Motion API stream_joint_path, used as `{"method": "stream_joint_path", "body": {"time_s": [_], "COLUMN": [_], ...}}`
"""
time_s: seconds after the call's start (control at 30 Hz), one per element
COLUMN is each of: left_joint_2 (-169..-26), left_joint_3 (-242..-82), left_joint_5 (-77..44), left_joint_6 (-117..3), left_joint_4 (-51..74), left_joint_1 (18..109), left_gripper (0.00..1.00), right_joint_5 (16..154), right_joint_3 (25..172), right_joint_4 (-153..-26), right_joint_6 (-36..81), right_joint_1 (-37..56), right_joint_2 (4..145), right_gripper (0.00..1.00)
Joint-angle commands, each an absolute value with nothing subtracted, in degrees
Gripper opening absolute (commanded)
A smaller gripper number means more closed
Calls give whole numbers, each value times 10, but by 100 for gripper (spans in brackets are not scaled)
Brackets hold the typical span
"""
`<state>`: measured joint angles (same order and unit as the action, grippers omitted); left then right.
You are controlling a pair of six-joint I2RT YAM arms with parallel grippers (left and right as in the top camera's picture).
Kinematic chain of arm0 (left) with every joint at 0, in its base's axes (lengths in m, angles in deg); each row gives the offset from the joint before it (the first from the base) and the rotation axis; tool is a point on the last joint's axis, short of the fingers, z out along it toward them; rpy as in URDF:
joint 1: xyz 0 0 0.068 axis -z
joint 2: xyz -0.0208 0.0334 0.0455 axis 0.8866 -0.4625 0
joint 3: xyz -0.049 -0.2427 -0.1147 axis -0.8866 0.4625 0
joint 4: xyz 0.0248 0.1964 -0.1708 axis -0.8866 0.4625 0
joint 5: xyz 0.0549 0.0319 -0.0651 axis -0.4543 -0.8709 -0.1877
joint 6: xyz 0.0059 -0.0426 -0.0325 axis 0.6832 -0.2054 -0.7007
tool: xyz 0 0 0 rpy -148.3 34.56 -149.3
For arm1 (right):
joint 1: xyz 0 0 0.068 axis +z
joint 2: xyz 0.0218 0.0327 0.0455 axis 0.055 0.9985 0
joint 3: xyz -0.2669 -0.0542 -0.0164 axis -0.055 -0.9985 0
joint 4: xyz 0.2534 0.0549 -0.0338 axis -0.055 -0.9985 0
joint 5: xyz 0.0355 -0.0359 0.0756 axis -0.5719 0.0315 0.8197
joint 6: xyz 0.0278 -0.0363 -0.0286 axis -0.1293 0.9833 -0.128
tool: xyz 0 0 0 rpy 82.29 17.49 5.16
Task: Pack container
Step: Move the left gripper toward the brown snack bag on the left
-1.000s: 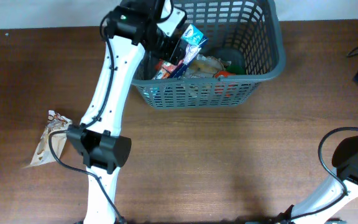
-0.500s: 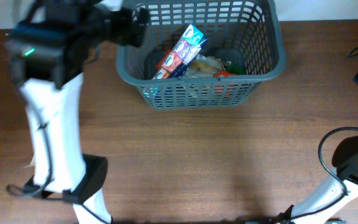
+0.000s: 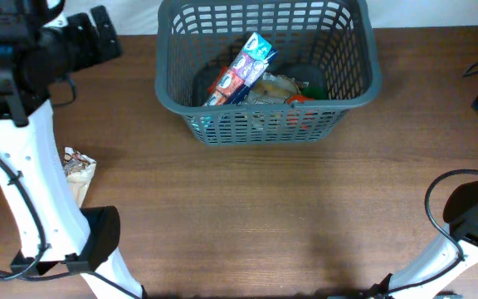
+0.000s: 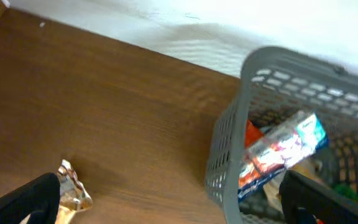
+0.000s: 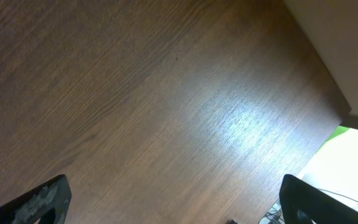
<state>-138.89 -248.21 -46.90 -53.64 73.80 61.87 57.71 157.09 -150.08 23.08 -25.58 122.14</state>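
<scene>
**ARM EXTERIOR: FINDINGS**

The left arm [image 3: 31, 183] has white tubular links, black joint housings and a thin black cable alongside. The right arm [image 3: 470, 212] matches, its black cable looped. The left claw [image 4: 166, 205] has matte black fingers [image 4: 23, 199]; the right claw [image 5: 173, 205] fingers [image 5: 39, 202] show pale scuffing.

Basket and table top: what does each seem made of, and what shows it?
Basket: probably moulded plastic, matt grey; one-piece lattice walls, thick smooth rim. Table: wood or wood-look laminate, brown, slight sheen; grain lines, and a soft glare patch in the right wrist view.
</scene>
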Motion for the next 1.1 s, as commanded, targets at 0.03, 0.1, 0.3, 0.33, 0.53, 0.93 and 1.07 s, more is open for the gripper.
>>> {"method": "stream_joint_path", "body": {"time_s": [0.03,0.1,0.3,0.33,0.53,0.93,1.07], "left_joint_2": [-1390,-1390,-1380,-1375,-1325,-1087,-1016], "left_joint_3": [-2481,-2477,-2419,-2398,-2265,-1991,-1923], "left_joint_5": [-473,-473,-473,-474,-534,-574,-576], "left_joint_6": [-630,-649,-548,-522,-496,-415,-377], "left_joint_4": [739,739,739,739,739,731,699], "left_joint_1": [587,572,545,542,518,514,514], "left_gripper": [99,100,100,100,100,99,99], "right_joint_5": [576,576,576,576,576,576,576], "right_joint_3": [1569,1569,1569,1569,1569,1569,1569], "right_joint_4": [-1500,-1500,-1500,-1500,-1500,-1500,-1500], "right_joint_6": [224,224,224,224,224,224,224], "right_joint_1": [-258,-258,-258,-258,-258,-258,-258], "right_joint_2": [1221,1221,1221,1221,1221,1221,1221], "right_gripper": [99,99,99,99,99,99,99]}}
